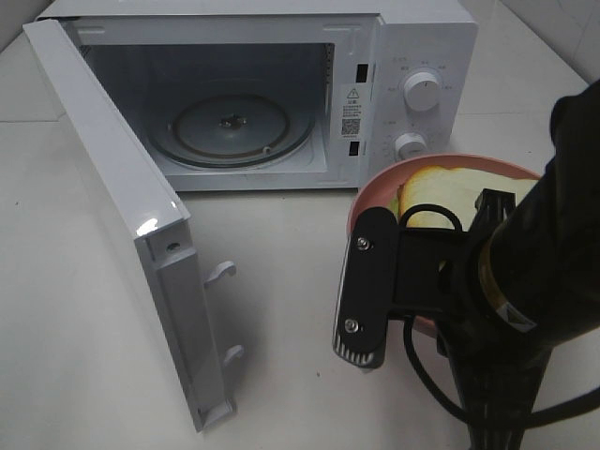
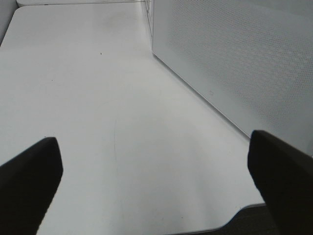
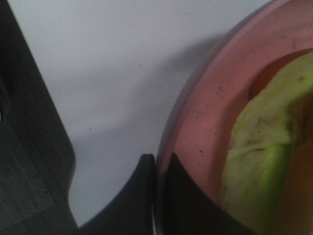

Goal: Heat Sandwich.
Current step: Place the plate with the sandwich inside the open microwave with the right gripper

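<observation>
The sandwich (image 1: 439, 190), pale bread over green lettuce, lies on a round pink plate (image 1: 373, 190) in front of the microwave's control panel. My right gripper (image 3: 157, 169) is shut on the plate's rim (image 3: 203, 127), one finger on each side of the edge, with the sandwich (image 3: 259, 161) just beyond it. In the exterior high view the right arm and its wrist camera hide those fingers and the near half of the plate. My left gripper (image 2: 154, 147) is open with nothing between its fingers, low over bare table beside the microwave door (image 2: 234, 63).
The white microwave (image 1: 427, 37) stands at the back with its door (image 1: 122, 206) swung wide to the left. Its glass turntable (image 1: 234, 127) holds nothing. Two knobs (image 1: 421, 92) sit on the right panel. White table (image 1: 281, 281) lies between door and plate.
</observation>
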Robot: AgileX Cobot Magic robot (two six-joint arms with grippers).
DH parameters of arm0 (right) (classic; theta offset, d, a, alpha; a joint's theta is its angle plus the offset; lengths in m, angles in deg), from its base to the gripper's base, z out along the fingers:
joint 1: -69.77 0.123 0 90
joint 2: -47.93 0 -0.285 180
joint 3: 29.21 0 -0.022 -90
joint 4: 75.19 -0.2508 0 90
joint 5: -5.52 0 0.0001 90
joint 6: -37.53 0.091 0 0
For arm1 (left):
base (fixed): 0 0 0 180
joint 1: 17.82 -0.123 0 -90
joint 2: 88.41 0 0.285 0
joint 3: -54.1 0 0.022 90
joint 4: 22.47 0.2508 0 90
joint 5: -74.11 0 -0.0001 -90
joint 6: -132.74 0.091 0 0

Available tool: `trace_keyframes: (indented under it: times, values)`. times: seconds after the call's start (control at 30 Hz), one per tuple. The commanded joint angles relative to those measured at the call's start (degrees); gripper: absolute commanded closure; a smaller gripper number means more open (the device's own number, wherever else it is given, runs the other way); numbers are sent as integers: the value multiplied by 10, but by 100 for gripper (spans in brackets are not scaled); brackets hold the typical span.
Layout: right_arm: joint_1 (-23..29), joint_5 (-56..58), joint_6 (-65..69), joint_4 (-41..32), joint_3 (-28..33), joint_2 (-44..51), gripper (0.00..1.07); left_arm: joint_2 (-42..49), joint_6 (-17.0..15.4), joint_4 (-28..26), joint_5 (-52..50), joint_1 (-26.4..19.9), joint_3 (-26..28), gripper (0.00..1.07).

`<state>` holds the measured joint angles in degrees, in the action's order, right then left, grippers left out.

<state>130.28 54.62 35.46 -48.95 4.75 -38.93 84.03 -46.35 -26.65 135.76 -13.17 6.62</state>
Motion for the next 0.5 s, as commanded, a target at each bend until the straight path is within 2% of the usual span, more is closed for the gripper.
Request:
trace_keyframes:
  times: [0.03,0.13,0.4,0.5]
  values:
    - [3,-5,-45,7,-2,4,107,10,-2,-1,-2,4,-1,9]
    - [3,4,-97,3,-2,4,107,10,-2,-1,-2,4,-1,9]
    - [3,-47,-87,-6,-2,4,107,10,-2,-1,-2,4,-1,9]
    - [3,-58,-124,-4,-2,4,107,10,-2,-1,-2,4,-1,9]
